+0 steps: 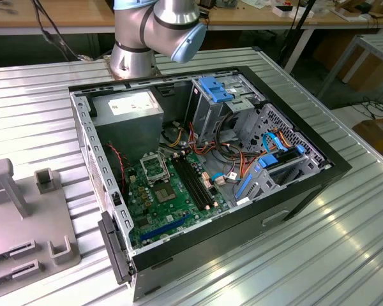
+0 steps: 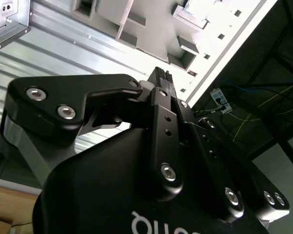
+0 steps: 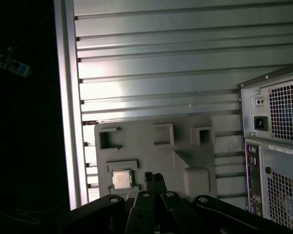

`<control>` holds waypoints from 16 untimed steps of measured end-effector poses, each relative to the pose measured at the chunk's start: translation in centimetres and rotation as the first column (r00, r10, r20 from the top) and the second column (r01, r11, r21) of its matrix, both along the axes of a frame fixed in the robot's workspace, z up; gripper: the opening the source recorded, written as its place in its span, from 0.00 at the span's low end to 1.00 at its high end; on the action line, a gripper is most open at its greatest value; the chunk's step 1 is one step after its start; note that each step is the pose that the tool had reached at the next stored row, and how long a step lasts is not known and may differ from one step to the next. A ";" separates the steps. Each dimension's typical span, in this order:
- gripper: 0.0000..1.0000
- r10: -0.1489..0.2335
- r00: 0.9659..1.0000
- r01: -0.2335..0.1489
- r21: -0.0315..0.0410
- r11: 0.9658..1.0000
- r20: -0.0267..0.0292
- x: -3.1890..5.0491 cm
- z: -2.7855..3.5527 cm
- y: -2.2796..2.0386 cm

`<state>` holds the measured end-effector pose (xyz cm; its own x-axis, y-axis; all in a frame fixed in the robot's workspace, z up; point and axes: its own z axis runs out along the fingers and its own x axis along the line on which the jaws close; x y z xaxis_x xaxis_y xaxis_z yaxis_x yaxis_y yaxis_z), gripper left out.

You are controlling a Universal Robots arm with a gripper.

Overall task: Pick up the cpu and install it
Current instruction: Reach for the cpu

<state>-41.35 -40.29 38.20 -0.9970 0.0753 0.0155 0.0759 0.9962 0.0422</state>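
Grey moulded fixture (image 3: 185,146) on the ribbed aluminium surface (image 3: 161,58), w/ the cpu (image 3: 122,179) seated flat, metal top up, in one of its shallow square recesses, near the fixture edge that runs along the surface's rim. In the first wrist view we see the claw (image 3: 155,178) w/ its two black tips pressed together and nothing btw. them, i.e. closed and empty. The tips appear just beside the cpu but clear of it, and we cannot tell their height over the fixture. The PC case (image 3: 276,161) lies next to the fixture, its rear panel w/ vent grilles facing this camera. In the second wrist view we see the fingertips (image 2: 158,80) meeting beyond the claw's black body and pointing toward the fixture. In the exterior view we note the case open on the surface, the fixture at the exterior view's left and the arm (image 1: 159,25) behind the case. Inside lies the green board (image 1: 137,204). Its silver-framed socket (image 1: 154,167) sits btw. the power supply box (image 1: 131,105) and a square chip (image 1: 165,193) fixed to the board. Black memory slots (image 1: 195,185) run just to the exterior view's right of the socket.
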 end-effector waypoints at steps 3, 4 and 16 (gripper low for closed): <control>0.11 0.000 1.000 0.000 0.000 1.000 -0.003 -0.46 -0.08 -0.03; 0.11 0.000 1.000 0.000 0.000 1.000 -0.003 -0.60 -0.11 -0.04; 0.11 0.000 1.000 0.000 0.000 1.000 -0.011 -2.49 -0.44 -0.09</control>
